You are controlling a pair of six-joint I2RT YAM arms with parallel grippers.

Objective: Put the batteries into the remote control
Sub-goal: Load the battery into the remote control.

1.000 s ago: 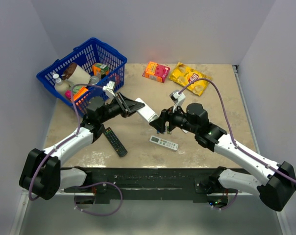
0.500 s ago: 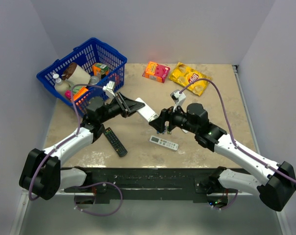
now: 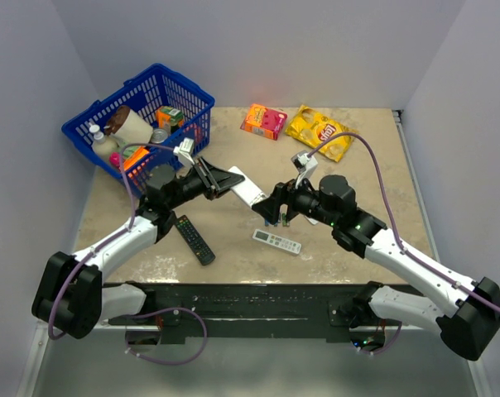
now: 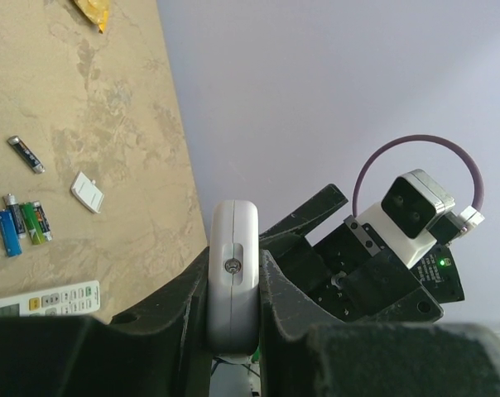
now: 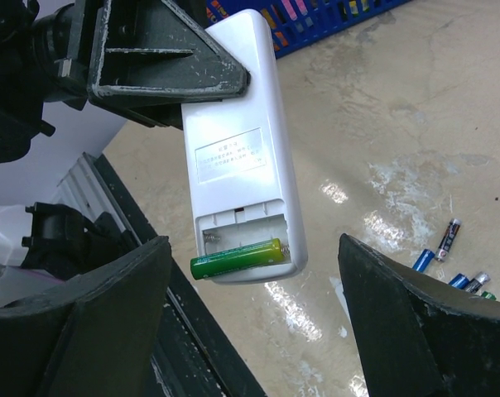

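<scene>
My left gripper [image 3: 223, 180] is shut on the short white remote control [image 3: 248, 191] and holds it off the table, gripped by its sides in the left wrist view [image 4: 233, 281]. In the right wrist view the remote's plain back [image 5: 236, 157] faces the camera with its battery bay open. A green battery [image 5: 236, 257] lies askew in the bay, one end sticking out past the left edge. My right gripper [image 5: 252, 248] is open wide, its fingers [image 5: 109, 314] on either side of the remote's end, touching nothing. Loose batteries [image 4: 18, 223] lie on the table.
A small white battery cover [image 4: 87, 192] lies by the loose cells. A slimmer white remote [image 3: 276, 241] and a black remote [image 3: 194, 238] lie near the front. A blue basket [image 3: 196, 99] of groceries stands back left; an orange box [image 3: 263, 121] and yellow bag [image 3: 319, 131] at the back.
My right arm has shifted slightly upward. The left arm and the remote have not visibly moved.
</scene>
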